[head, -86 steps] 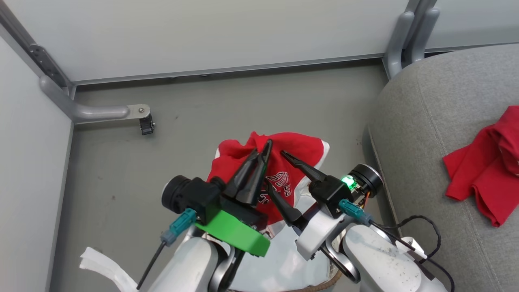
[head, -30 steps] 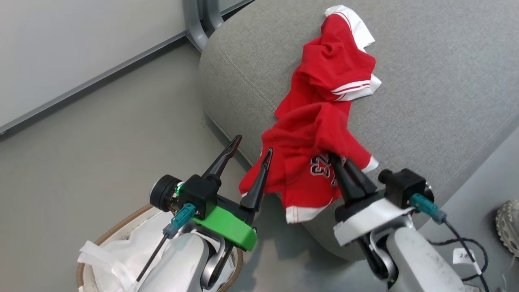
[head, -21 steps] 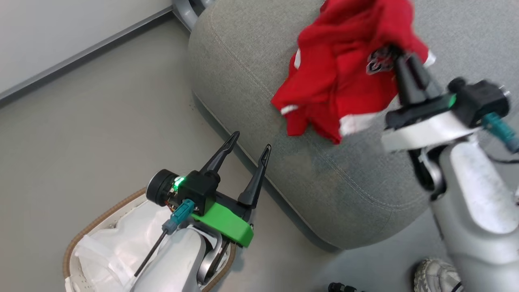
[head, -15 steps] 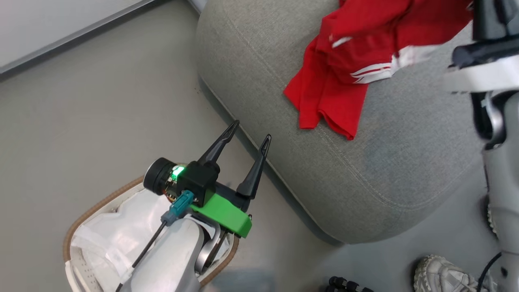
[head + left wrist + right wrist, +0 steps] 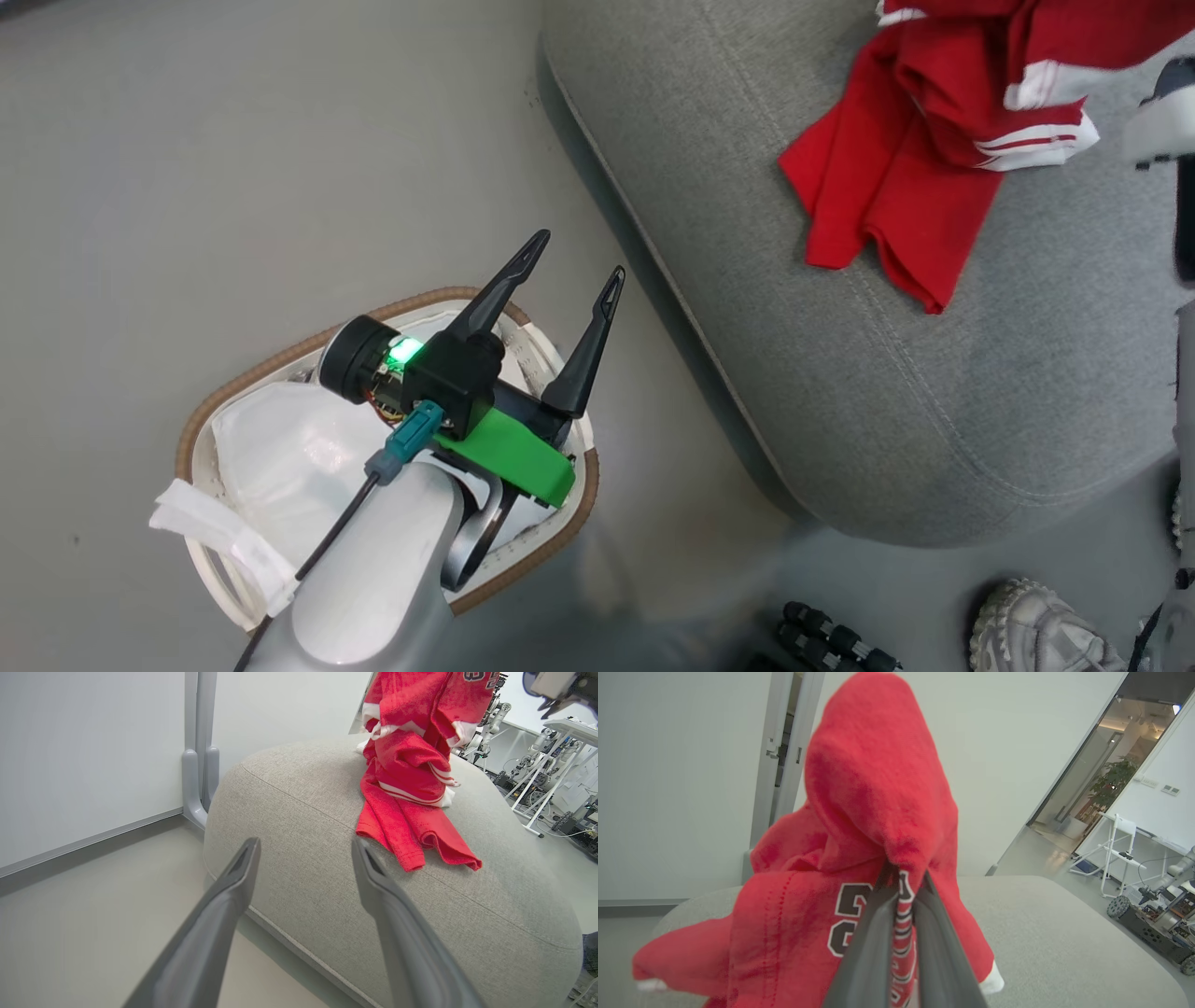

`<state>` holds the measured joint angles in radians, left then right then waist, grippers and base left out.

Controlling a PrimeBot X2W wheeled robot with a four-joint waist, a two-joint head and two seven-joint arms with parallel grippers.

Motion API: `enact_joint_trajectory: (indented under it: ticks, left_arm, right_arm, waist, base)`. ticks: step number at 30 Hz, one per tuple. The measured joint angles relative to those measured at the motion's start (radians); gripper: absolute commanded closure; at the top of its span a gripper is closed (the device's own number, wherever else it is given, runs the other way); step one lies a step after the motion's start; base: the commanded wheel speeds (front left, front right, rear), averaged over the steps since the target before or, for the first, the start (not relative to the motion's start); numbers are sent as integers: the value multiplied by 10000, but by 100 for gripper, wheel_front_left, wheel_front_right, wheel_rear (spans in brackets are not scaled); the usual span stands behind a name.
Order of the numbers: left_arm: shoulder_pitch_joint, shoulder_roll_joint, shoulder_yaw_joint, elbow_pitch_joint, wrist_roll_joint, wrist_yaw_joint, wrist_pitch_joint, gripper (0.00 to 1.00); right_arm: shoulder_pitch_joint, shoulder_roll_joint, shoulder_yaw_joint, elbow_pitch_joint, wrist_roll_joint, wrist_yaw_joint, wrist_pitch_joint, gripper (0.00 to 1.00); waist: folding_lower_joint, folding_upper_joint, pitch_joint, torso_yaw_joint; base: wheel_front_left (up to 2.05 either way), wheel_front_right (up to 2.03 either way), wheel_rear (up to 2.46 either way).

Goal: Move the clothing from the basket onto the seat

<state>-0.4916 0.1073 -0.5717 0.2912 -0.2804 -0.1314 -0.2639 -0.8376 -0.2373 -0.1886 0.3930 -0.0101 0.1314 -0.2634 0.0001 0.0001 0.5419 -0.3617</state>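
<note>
My left gripper (image 5: pixel 576 257) stands open and holds nothing, above the basket (image 5: pixel 280 359), whose white liner (image 5: pixel 280 448) shows inside the brown rim. In the left wrist view the same left gripper (image 5: pixel 306 847) points at the grey seat (image 5: pixel 299 812). A plain red garment (image 5: pixel 878 215) lies on the seat (image 5: pixel 840 373). The lettered red garment (image 5: pixel 859 826) with white striped trim hangs over it (image 5: pixel 411 718), its lower folds resting on the plain one (image 5: pixel 411 835). My right gripper (image 5: pixel 903 879) is shut on this lettered garment, above the seat.
Grey floor (image 5: pixel 187 187) surrounds the basket. A pale shoe (image 5: pixel 1036 635) and a black ribbed object (image 5: pixel 836 639) lie at the seat's near corner. A grey metal post (image 5: pixel 198 765) and white wall stand behind the seat; lab stands (image 5: pixel 551 765) are beyond it.
The camera has swung. My right gripper carried the lettered garment from above the basket up over the plain red one. The left gripper opened by the basket.
</note>
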Motion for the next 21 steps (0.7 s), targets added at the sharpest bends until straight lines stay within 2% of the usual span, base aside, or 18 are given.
enact_joint_trajectory:
  ticks: [8, 13, 14, 15, 16, 21]
  left_arm:
    - [-113, 23, 263, 50, 38, 0, 0, 0]
    - [-84, 36, 577, 69, 58, 0, 0, 0]
    - [-54, 48, 627, 77, 69, 0, 0, 0]
    - [-12, 44, 660, 81, 69, 0, 0, 0]
    - [25, 44, 698, 88, 71, 0, 0, 0]
    - [258, 25, 1007, 113, 73, 0, 0, 0]
  right_arm:
    - [327, 418, -1055, 2023, -282, 0, 0, 100]
    - [346, 477, -1732, 2660, -385, 0, 0, 100]
    - [381, 516, -1822, 2648, -403, 0, 0, 89]
    - [438, 554, -1921, 2575, -414, 0, 0, 56]
    - [498, 579, -1988, 2475, -414, 0, 0, 0]
    - [1176, 755, -2128, 1810, -238, 0, 0, 0]
  waist:
    - [0, 0, 632, 692]
    - [0, 0, 743, 991]
    - [1, 0, 721, 1019]
    - [0, 0, 682, 1034]
    - [0, -1, 640, 1042]
    - [0, -1, 239, 1045]
  base:
    - [0, 0, 0]
    - [0, 0, 0]
    - [0, 0, 0]
    - [0, 0, 0]
    - [0, 0, 0]
    - [0, 0, 0]
